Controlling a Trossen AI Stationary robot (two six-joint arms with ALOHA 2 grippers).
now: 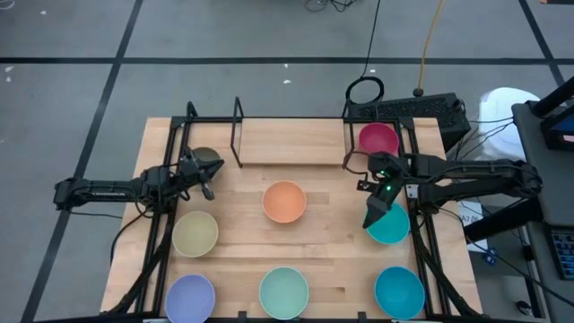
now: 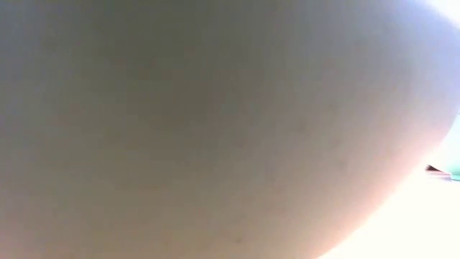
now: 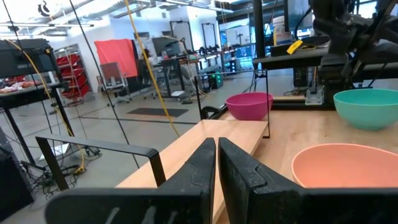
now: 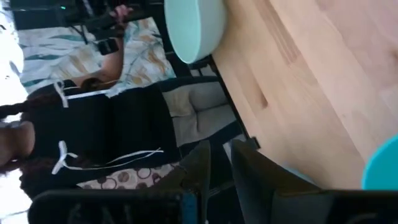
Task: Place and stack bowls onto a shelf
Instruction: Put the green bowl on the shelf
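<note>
Teal bowl (image 1: 390,224) rim is pinched by right gripper (image 1: 374,215), jaws nearly closed; level lifting is advised. Left gripper (image 1: 208,170), closed and empty, waits.

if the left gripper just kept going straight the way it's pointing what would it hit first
Probably the magenta bowl at the shelf's far end. The left gripper, fingers shut, points along the shelf board. The orange bowl sits off to one side; depth is hard to judge.
</note>
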